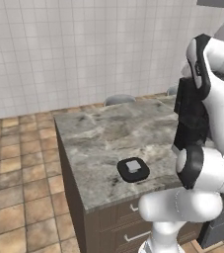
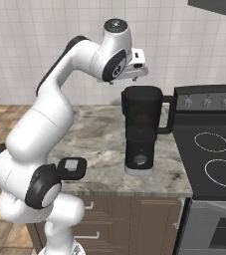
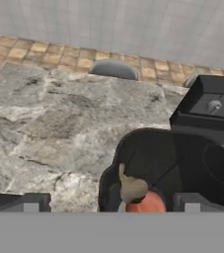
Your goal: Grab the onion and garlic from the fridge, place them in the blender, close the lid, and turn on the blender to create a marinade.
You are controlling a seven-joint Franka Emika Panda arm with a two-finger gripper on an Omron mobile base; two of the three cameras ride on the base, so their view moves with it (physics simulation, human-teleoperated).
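Fingers (image 3: pixel 111 202) spread apart above the blender (image 2: pixel 142 130), onion (image 3: pixel 145 202) and garlic (image 3: pixel 131 188) inside. Next, the lid (image 1: pixel 133 169) near the surface's front edge: light, rigid, probably best pinched by its grey knob.

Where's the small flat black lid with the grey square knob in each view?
Left base view: small flat black lid with the light grey square knob, lower centre, on the marble counter near its front edge.
Right base view: lid, lower left, beside the arm's dark joint.
Hand view: not in it.
Shared landmark: the marble counter.
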